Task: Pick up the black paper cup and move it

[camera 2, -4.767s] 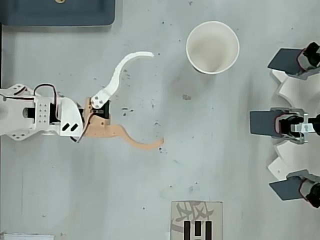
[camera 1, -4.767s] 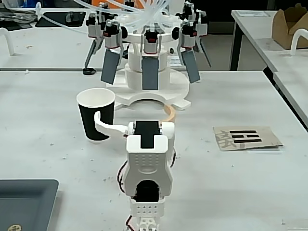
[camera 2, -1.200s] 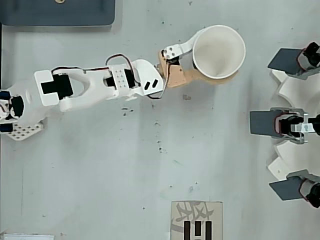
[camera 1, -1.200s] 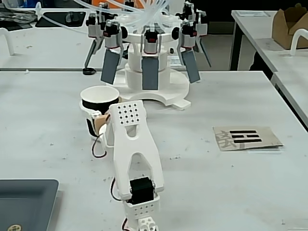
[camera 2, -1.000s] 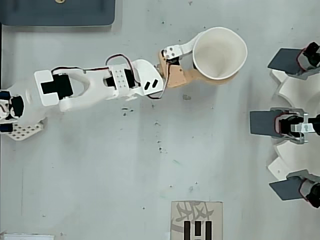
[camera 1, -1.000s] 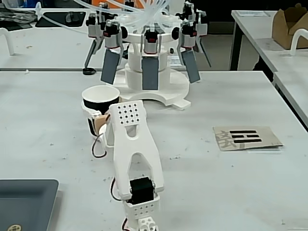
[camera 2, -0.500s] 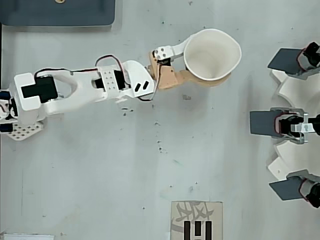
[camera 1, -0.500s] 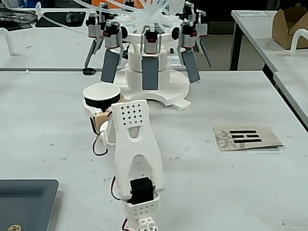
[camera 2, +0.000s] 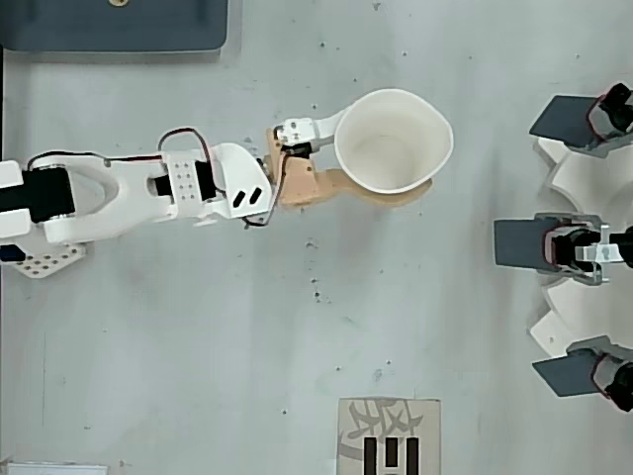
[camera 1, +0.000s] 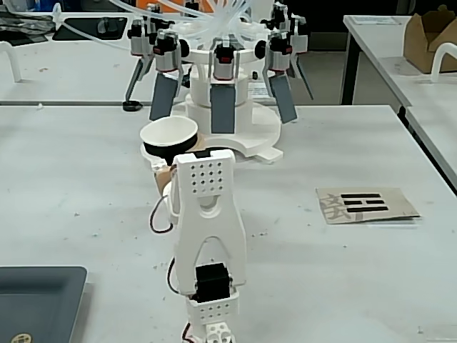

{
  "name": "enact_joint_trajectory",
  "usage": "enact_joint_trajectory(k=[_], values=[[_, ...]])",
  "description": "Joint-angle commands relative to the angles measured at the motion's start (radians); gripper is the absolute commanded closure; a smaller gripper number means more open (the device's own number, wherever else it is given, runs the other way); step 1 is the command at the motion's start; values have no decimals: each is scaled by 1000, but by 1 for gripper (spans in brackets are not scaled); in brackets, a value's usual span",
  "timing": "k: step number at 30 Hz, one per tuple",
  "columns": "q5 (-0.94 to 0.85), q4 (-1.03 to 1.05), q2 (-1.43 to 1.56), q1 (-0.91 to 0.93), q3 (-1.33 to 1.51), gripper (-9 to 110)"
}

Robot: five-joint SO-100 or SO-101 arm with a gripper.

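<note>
Black paper, white inside: your black paper cup (camera 2: 393,141) sits clamped in the gripper (camera 2: 391,148), raised off the white table (camera 2: 198,336), rim slightly squeezed out of round in the overhead view. One white finger (camera 2: 321,126) and one tan finger (camera 2: 336,188) press its opposite walls. In the fixed view the cup (camera 1: 168,138) hangs just in front of the white fixture with grey paddles (camera 1: 223,107). Near you: a printed card (camera 1: 365,204), right; a dark tray (camera 1: 36,300), lower left.

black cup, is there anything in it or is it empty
Empty: the overhead view looks straight into the black paper cup, held in the gripper, and shows only a bare white inside and bottom.
</note>
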Motion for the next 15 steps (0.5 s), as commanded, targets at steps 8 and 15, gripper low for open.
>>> enact_joint_trajectory(k=[8, 15], values=[[-28, -86, 193, 61, 172, 91], [-29, -107, 268, 104, 247, 92]])
